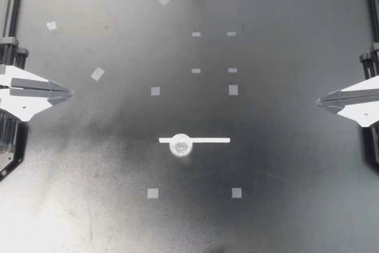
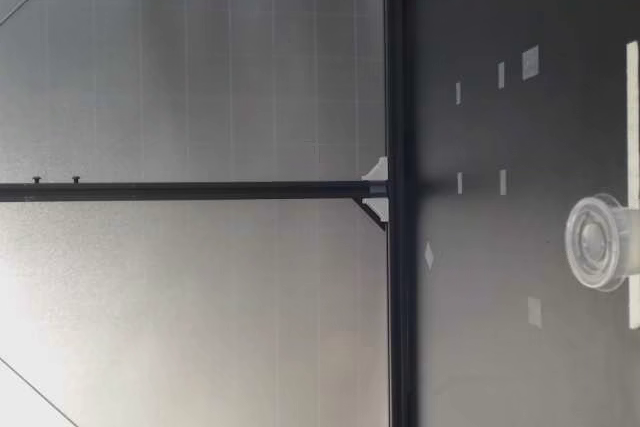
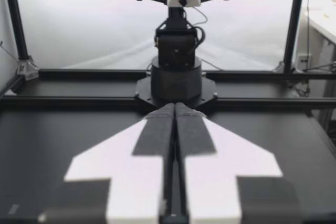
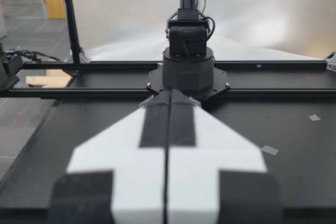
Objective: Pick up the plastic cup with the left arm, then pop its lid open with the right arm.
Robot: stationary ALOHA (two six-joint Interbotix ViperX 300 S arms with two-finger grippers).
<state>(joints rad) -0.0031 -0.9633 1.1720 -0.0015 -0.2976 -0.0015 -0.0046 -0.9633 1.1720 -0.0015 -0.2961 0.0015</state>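
Two hands, the left hand (image 1: pixel 70 93) and the right hand (image 1: pixel 318 102), sit at opposite edges of the table (image 1: pixel 284 217), each with its fingers pressed together on nothing, apparently parked well clear. Near the middle a small clear plastic cup (image 1: pixel 181 145), glassy and ringed, looks to stand upright, touching a white strip (image 1: pixel 207 140) that seems to mark its spot.

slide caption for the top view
Left end effector and right end effector shut at opposite sides of the table, small clear cup by a white tape strip between them.
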